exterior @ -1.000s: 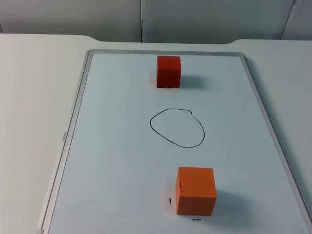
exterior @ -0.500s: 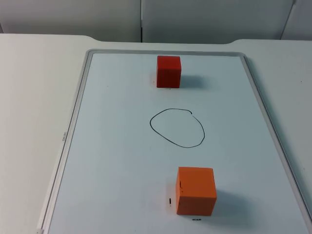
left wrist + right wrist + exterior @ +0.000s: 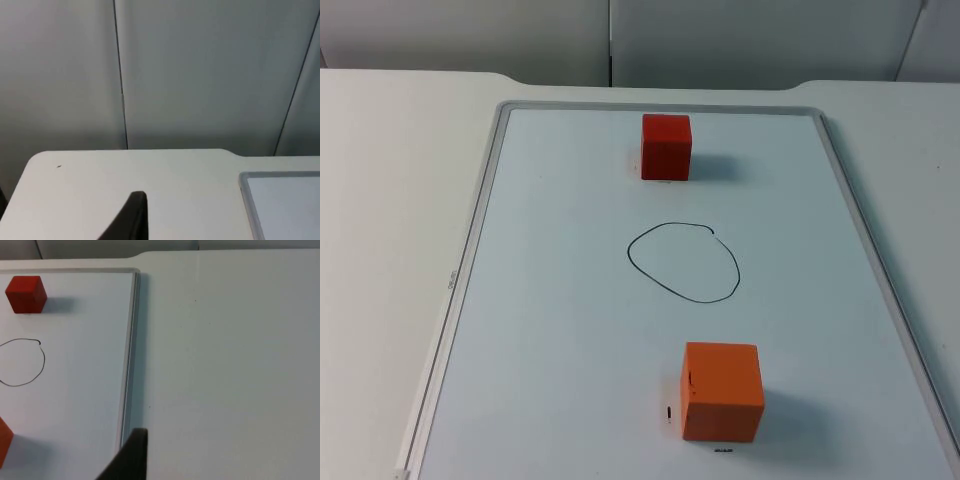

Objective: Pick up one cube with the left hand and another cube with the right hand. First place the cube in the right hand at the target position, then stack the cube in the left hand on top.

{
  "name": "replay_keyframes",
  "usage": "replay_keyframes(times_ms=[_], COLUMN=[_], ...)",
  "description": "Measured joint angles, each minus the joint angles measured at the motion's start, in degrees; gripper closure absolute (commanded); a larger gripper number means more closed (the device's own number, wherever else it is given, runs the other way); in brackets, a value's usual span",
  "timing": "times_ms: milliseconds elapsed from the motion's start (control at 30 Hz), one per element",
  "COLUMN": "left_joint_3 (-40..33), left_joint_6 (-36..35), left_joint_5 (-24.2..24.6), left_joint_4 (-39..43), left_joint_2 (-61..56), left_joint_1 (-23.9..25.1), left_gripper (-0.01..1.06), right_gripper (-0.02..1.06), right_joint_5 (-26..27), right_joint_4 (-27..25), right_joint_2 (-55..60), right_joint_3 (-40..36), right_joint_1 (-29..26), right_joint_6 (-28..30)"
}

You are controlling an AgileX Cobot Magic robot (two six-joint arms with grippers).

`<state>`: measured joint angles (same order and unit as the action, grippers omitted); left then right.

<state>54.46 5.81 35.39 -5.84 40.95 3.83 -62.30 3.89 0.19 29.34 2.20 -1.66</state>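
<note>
A red cube [image 3: 666, 147] stands at the far end of the whiteboard [image 3: 550, 330]. Nearer the front edge sits an orange cube [image 3: 721, 391]. Between them a black hand-drawn circle [image 3: 683, 262] marks the target spot, with nothing inside it. My left gripper [image 3: 131, 219] hangs over the bare table to the left of the whiteboard's far corner [image 3: 280, 200], facing the partition wall. My right gripper [image 3: 131, 455] waits over the table just right of the whiteboard's frame [image 3: 131, 350]; from there I see the red cube [image 3: 26, 294], the circle [image 3: 20, 362] and a corner of the orange cube [image 3: 4, 440].
The whiteboard has a raised grey frame [image 3: 470, 260] all around. White table [image 3: 380, 200] lies on both sides of it. The grey partition wall [image 3: 620, 35] closes off the far edge.
</note>
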Motion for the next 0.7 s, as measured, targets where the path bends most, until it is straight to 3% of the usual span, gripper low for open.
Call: replay_keyframes(times_ms=[100, 233, 400, 600, 700], left_joint_3=[4.5, 13.6, 19.9, 27.1, 34.8], left_joint_6=[3.8, 17.4, 27.8, 30.9, 31.3], left_joint_5=[-0.3, -0.5, -0.7, -2.2, -2.4], left_joint_4=[-4.8, -21.4, -33.7, -36.8, -36.7], left_joint_2=[4.8, 15.2, 25.4, 36.3, 47.3], left_joint_1=[0.0, 0.0, -0.9, -6.0, -12.2], left_gripper=[0.0, 0.0, 0.0, 0.0, 0.0], right_gripper=[0.0, 0.0, 0.0, 0.0, 0.0], right_joint_5=[0.0, 0.0, 0.0, 0.0, 0.0], right_joint_4=[0.0, -0.1, -0.1, -0.1, -0.2], right_joint_2=[0.0, 0.0, 0.0, 0.0, 0.0], right_joint_3=[0.0, 0.0, 0.0, 0.0, 0.0], right_joint_1=[0.0, 0.0, 0.0, 0.0, 0.0], right_joint_6=[0.0, 0.0, 0.0, 0.0, 0.0])
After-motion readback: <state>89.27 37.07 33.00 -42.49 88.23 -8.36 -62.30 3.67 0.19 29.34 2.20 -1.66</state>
